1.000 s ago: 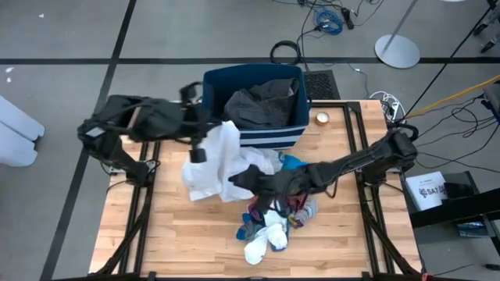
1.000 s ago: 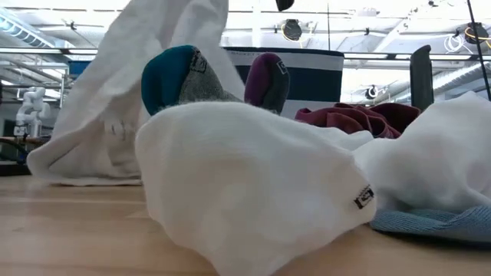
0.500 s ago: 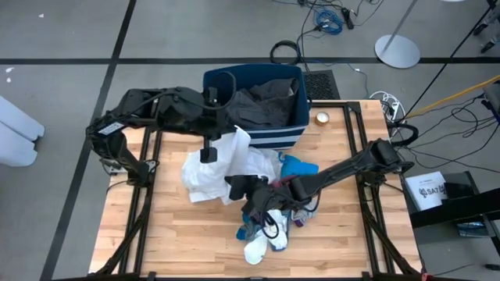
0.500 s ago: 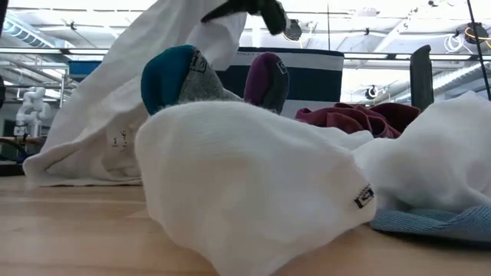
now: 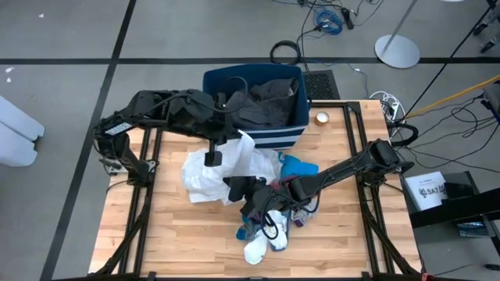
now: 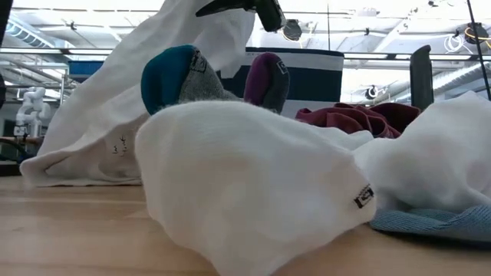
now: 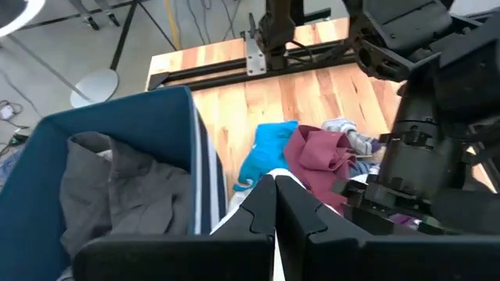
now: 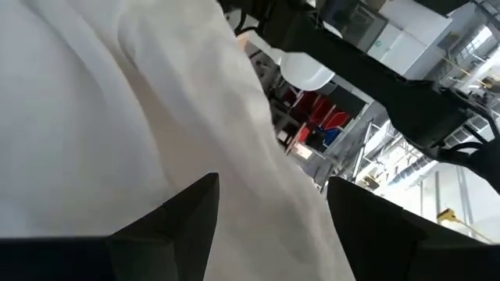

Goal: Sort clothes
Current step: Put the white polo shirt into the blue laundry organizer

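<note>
My left gripper (image 5: 237, 136) is shut on a white garment (image 5: 212, 168) just in front of the navy bin (image 5: 251, 134). My right gripper shows at the top of the low view (image 6: 247, 6). A dark grey garment (image 5: 262, 101) lies in the bin. My right gripper (image 5: 233, 186) is open and low, against the white garment's near right side, and white cloth (image 8: 117, 101) fills its wrist view. Bright blue (image 7: 268, 152) and maroon (image 7: 320, 156) pieces and a heap of socks (image 5: 266, 230) lie under the right arm. My left gripper pinches a bunched upper part of the white garment (image 7: 237, 221) between its two shut fingers, coming from the table's left and slanting down. The garment hangs below the fingers as a slack drape (image 6: 153, 92). Its lower part (image 5: 201, 181) lies on the table. My right gripper has white cloth in front of its open fingers (image 8: 176, 215); I cannot tell whether they touch it.
A large white sock (image 6: 245, 184) lies right before the low camera, with teal-toed (image 6: 173, 73) and maroon-toed (image 6: 265, 77) socks behind it. A small round thing (image 5: 322, 119) sits to the right of the bin. Bare wood shows along the near edge (image 5: 180, 250).
My left gripper has gone toward the table's right edge, along the bin's front, still shut on the white garment. The garment's top has followed while its lower part stays on the table. My right arm has come down lower beside the white garment.
</note>
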